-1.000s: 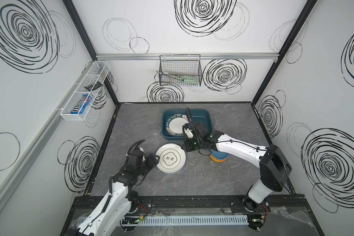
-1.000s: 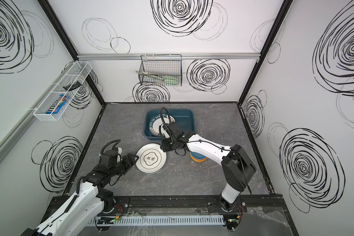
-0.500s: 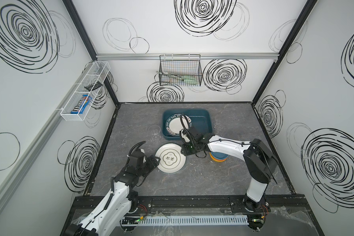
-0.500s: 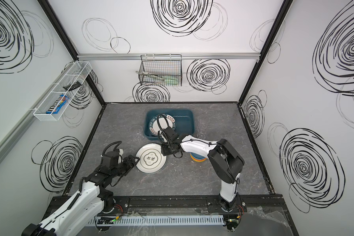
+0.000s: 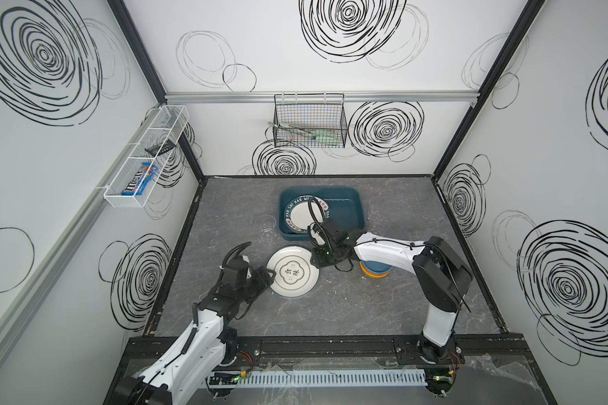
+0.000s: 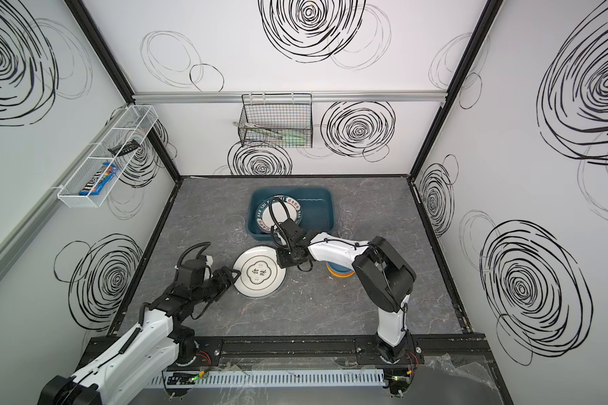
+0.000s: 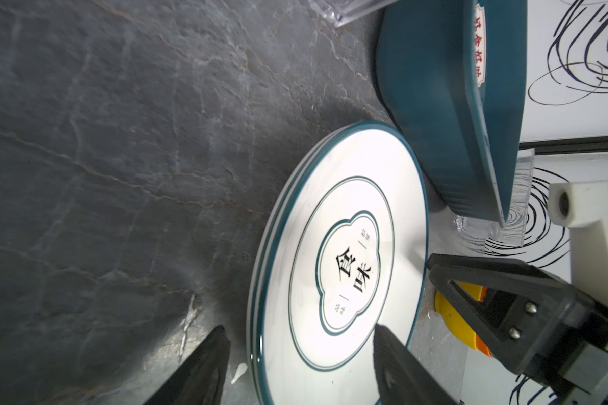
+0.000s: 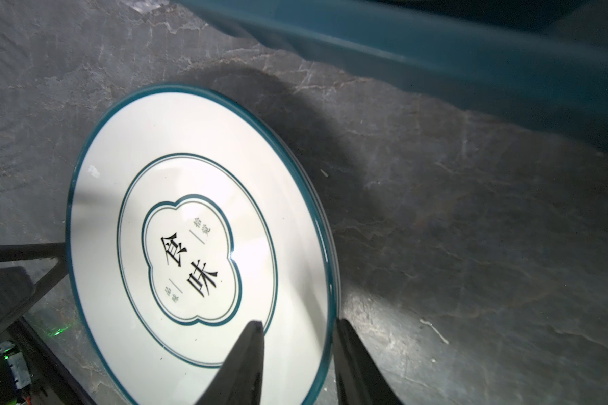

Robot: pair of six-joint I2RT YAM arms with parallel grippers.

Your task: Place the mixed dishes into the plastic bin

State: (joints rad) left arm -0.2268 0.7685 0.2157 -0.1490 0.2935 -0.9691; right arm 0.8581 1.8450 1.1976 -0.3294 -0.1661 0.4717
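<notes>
1. Both top views: we note a white plate (image 5: 293, 271) on the table (image 5: 365, 315), near the teal bin (image 5: 344, 210).
2. Left wrist: left gripper (image 7: 299, 328) jaws wide, straddling the plate's rim.
3. Right wrist: right gripper (image 8: 299, 322) jaws narrow around the rim; pinching perhaps, we cannot tell.

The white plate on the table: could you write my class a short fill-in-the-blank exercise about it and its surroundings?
1. The plastic bin already holds one ___.
2. The left gripper and right gripper each straddle the ___ of the white plate.
3. The top bowl in the bowl stack is ___.
Missing words: plate; rim; blue.
</notes>
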